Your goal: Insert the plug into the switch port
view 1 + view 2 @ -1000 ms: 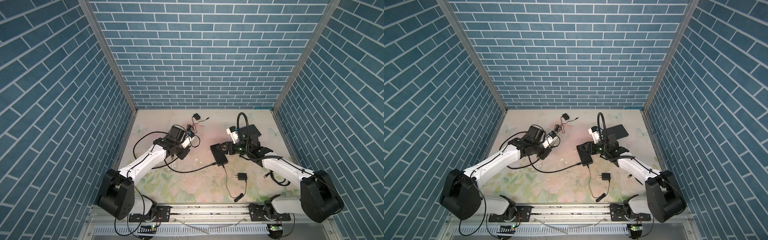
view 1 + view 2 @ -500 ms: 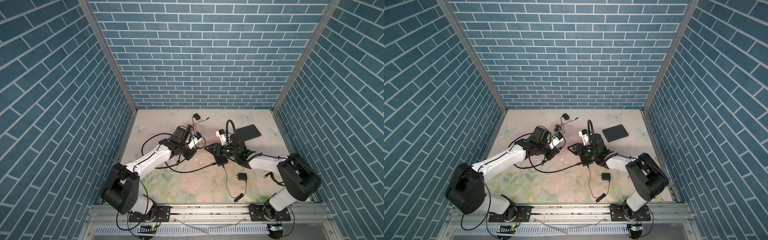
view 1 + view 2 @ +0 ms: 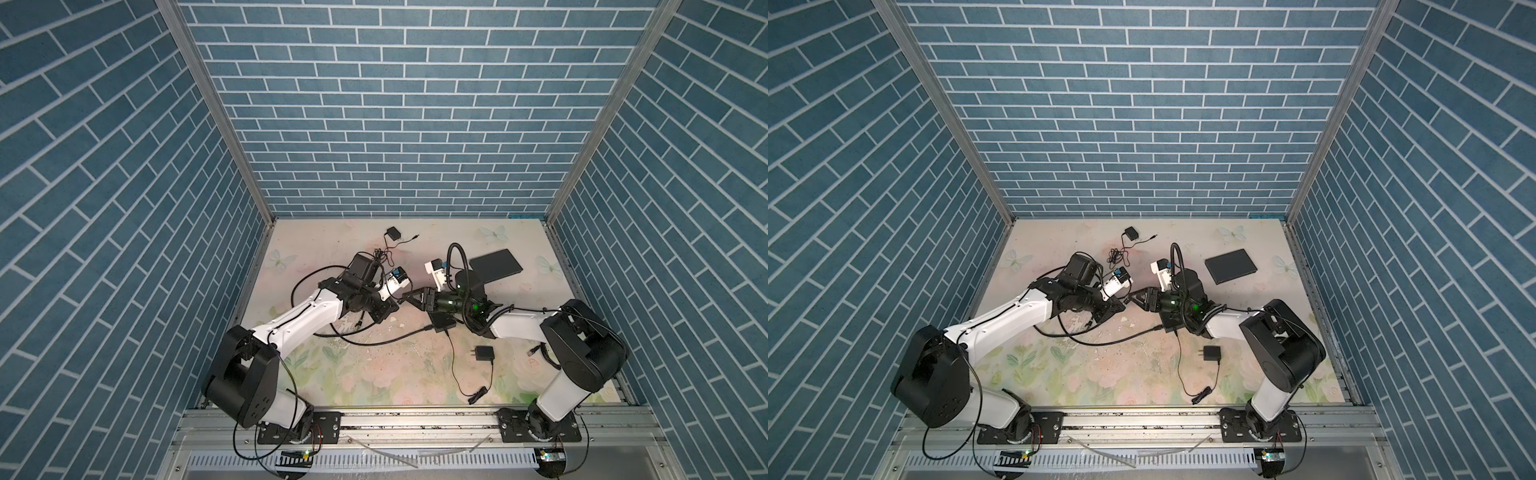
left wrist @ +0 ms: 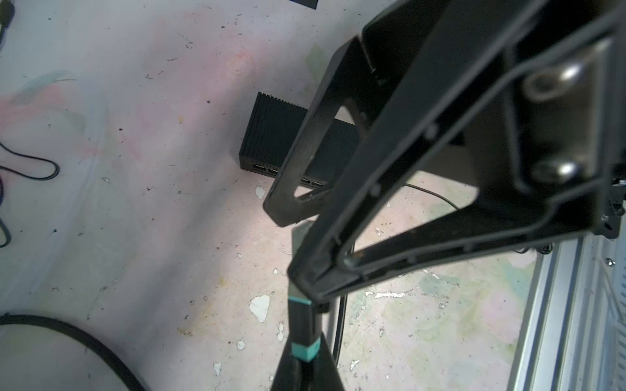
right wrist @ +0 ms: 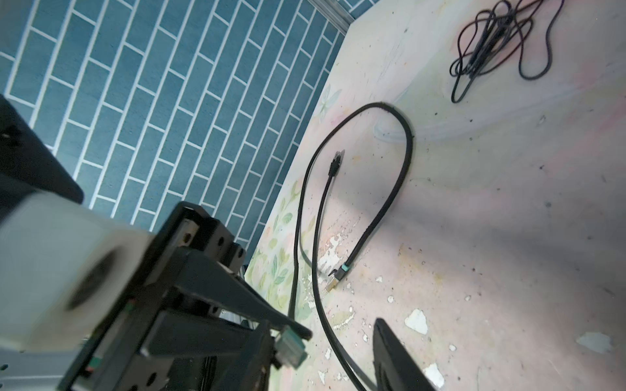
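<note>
Two claws close together left of switch (image 4: 271, 135), above counter (image 3: 374, 374). Left claw (image 4: 302, 359) clenched on plug (image 4: 298, 243), tip proud, facing switch ports (image 4: 260, 168), apart from them. Right claw (image 3: 408, 296) released, jaws apart beside plug tip; contact unclear. Advice: right claw steadies only; square plug to port, push straight, no twist. Count: arms (image 3: 307, 320) two, slab (image 3: 495, 267) one, switch one, adapters (image 3: 392, 233) two, plug one.

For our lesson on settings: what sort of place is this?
Probably a robot test cell: left arm and right arm bolted to an aluminium rail, brick-print panels boxing in a floral tabletop.
</note>
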Controlling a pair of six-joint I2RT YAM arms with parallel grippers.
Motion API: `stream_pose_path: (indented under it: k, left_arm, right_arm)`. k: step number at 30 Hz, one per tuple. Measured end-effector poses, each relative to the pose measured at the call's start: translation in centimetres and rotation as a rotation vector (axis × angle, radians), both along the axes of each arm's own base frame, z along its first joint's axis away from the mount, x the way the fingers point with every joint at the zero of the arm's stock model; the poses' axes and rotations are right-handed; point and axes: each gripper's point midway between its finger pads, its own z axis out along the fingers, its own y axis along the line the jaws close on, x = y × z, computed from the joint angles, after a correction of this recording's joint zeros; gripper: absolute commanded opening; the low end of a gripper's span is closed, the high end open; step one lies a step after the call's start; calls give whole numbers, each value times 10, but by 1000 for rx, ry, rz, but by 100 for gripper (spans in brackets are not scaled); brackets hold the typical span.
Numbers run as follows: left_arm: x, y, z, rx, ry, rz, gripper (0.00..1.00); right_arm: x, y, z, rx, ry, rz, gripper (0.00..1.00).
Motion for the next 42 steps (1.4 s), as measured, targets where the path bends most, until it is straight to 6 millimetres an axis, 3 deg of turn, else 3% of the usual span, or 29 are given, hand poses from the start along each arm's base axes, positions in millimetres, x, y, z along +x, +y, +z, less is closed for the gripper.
stream_pose_path:
  k: [6, 15, 17, 19, 22, 25, 31, 35, 39, 42]
  left_arm:
    - [-4, 1, -1, -10, 26, -15, 0]
    - [-6, 1, 1, -37, 44, -22, 0]
    - [-5, 1, 2, -49, 48, -21, 8]
    - [-5, 1, 3, -53, 50, -20, 16]
    - [-3, 1, 3, -57, 48, -12, 20]
    - [2, 3, 4, -47, 31, 9, 34]
    - [4, 11, 4, -27, -74, 53, 41]
    - [-7, -2, 6, -35, -193, 21, 43]
    - [-7, -12, 4, -51, -276, 9, 42]
    - [3, -15, 8, -67, -329, 30, 33]
  right_arm:
    - [0, 5, 2, 34, -38, 26, 40]
    - [0, 11, 17, 120, -72, 49, 11]
    - [0, 11, 20, 133, -76, 46, 8]
    - [-1, 9, 19, 139, -72, 36, 6]
    - [-2, 5, 10, 127, -33, 7, 5]
    - [2, 1, 2, 109, 19, -38, 5]
    - [12, -10, 10, 89, 95, -158, 5]
    - [17, -18, 14, 83, 145, -223, 5]
    - [19, -22, 4, 63, 225, -272, 5]
    - [20, -24, 0, 61, 267, -294, 5]
